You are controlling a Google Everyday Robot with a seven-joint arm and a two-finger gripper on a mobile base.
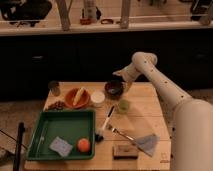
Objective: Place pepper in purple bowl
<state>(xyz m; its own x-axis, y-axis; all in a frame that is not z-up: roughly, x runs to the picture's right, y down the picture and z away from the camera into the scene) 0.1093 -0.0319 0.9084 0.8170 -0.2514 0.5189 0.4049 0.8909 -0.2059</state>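
The purple bowl [114, 89] is small, round and very dark, and stands at the back middle of the wooden table [150, 117]. My gripper [121, 80] hangs at the bowl's back right rim, at the end of the white arm [165, 87] that reaches in from the right. A small green thing that looks like the pepper [123, 105] sits on the table just in front of the bowl, to its right, apart from the gripper. I cannot see anything held in the gripper.
An orange bowl [77, 97] holding a yellow item and a small white container [98, 98] stand left of the purple bowl. A green tray [47, 130] holds a sponge [62, 146] and an orange [83, 145]. A brush [107, 122], fork [120, 133], cloth [147, 142] and brown block [125, 150] lie in front.
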